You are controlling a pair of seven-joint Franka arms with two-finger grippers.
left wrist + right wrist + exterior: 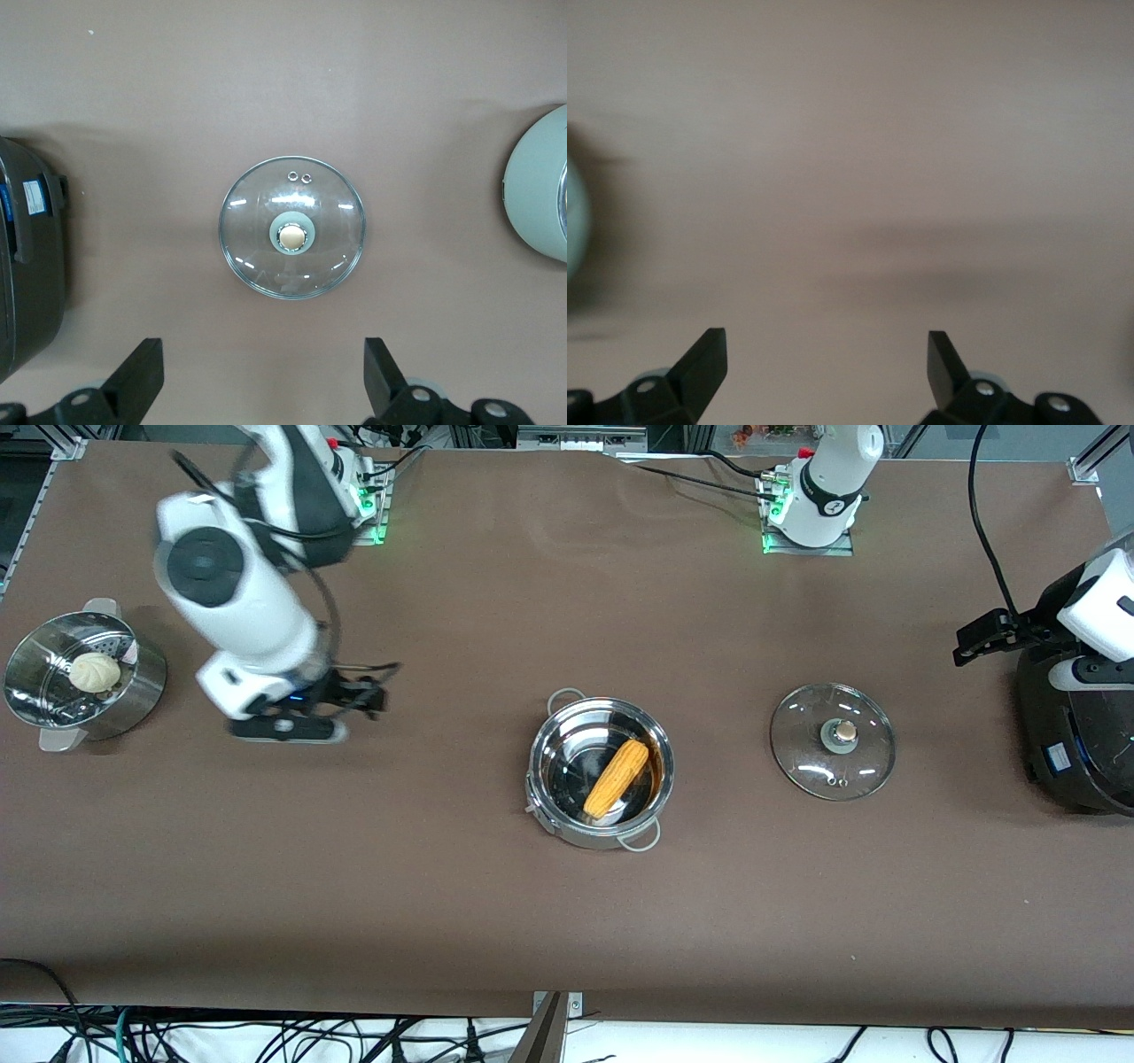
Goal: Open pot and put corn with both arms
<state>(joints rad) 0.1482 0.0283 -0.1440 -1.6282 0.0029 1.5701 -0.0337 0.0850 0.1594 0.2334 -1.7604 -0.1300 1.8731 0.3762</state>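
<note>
While the brown tabletop (567, 895) stretches bare around them, the pot (601, 772) sits uncovered with the corn (617, 778) lying slantwise inside. Its glass lid (832, 740) rests flat toward the left arm's end, directly beneath the left claw (263, 390), whose fingers are spread wide and empty. Over bare tabletop between the pot and a steamer pot (81, 677) holding a bun (95, 672), the right claw (826, 385) hangs, likewise spread and empty.

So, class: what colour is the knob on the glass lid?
Tan, set in a grey collar on the glass lid; the left wrist view shows the knob best.
</note>
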